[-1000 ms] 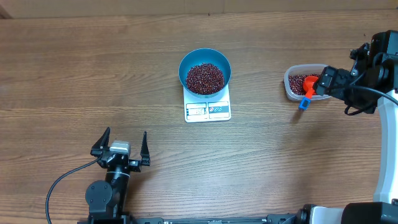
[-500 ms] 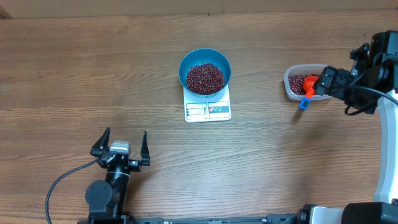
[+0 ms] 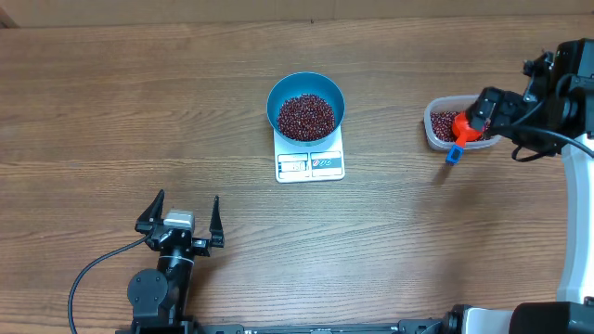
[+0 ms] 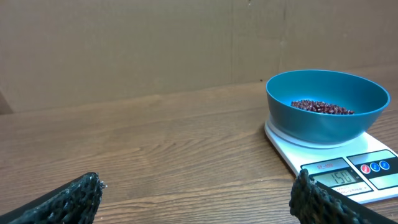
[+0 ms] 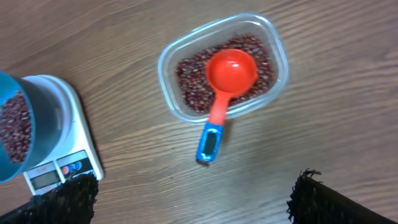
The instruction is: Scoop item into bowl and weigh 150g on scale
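Observation:
The blue bowl point(image 3: 275, 100) point(image 4: 311, 124) stands on the white scale point(image 3: 311, 165) point(image 4: 323, 169) at mid-table and holds a heap of dark red beans point(image 3: 305, 116) point(image 4: 323, 107). More beans point(image 5: 193, 74) fill a clear container point(image 3: 432, 130) point(image 5: 273, 43) at the right. A red scoop point(image 3: 458, 125) point(image 5: 231, 71) rests in it, its blue handle hanging over the rim toward the table. My right gripper point(image 3: 479, 115) point(image 5: 193, 202) hovers open above the container, holding nothing. My left gripper point(image 3: 181, 215) point(image 4: 196, 205) stands open near the front edge, well short of the scale.
The wooden table point(image 3: 139, 111) carries nothing else. The right arm's body and cable point(image 3: 557, 121) reach in from the right edge. A brown wall point(image 4: 124, 50) rises behind the table.
My right gripper has shifted slightly up and back from the scoop, which stays lying in the container. The left arm, bowl and scale have not moved.

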You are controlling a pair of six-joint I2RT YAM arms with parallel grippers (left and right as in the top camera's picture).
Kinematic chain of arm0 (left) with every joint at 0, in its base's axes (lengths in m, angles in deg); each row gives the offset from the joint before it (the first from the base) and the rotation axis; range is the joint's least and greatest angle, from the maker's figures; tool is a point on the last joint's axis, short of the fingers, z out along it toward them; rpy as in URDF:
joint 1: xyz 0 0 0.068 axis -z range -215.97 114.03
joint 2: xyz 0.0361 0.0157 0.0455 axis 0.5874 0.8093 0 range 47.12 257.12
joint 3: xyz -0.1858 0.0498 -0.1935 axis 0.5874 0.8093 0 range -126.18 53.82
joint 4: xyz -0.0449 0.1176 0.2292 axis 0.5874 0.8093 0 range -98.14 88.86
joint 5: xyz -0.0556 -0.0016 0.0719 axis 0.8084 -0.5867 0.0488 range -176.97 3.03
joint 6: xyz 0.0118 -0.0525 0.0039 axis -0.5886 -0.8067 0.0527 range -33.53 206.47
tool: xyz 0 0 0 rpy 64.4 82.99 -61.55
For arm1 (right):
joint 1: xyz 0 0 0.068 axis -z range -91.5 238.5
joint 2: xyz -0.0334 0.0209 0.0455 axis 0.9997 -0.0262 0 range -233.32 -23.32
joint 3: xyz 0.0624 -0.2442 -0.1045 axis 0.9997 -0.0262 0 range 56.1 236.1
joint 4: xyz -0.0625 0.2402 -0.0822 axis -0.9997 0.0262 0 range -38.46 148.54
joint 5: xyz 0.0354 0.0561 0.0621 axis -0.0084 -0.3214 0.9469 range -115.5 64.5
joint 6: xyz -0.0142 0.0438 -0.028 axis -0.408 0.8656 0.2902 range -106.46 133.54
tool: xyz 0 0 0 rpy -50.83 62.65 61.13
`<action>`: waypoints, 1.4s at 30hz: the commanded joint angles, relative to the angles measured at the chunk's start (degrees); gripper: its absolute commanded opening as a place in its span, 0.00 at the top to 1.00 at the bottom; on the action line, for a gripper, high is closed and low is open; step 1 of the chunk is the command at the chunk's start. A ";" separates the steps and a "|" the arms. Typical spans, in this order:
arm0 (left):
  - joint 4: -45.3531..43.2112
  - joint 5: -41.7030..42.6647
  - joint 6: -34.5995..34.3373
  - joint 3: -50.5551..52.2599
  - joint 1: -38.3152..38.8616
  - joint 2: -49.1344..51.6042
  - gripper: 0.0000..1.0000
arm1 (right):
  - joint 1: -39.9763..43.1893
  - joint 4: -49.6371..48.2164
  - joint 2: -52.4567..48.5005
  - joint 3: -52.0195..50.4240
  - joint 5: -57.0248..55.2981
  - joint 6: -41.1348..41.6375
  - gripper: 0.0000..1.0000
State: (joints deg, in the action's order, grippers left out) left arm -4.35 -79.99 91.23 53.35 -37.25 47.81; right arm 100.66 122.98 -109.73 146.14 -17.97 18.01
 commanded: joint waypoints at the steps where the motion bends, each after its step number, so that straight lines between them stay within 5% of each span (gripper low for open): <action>1: 0.09 -0.81 -0.48 0.22 -0.46 -0.48 0.00 | -1.92 -0.52 1.42 0.00 1.46 -0.02 0.00; 24: 0.09 -0.79 -0.48 0.22 -0.44 -0.48 0.00 | -6.43 -8.66 17.20 -0.92 1.62 0.17 0.00; 42: 0.09 -0.81 -0.48 0.22 -0.44 -0.48 0.01 | -6.43 -49.96 44.72 -42.34 4.52 0.20 0.00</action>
State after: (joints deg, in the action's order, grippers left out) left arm -4.37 -80.21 91.07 53.35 -37.25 47.81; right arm 94.45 76.20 -67.98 107.43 -13.69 18.03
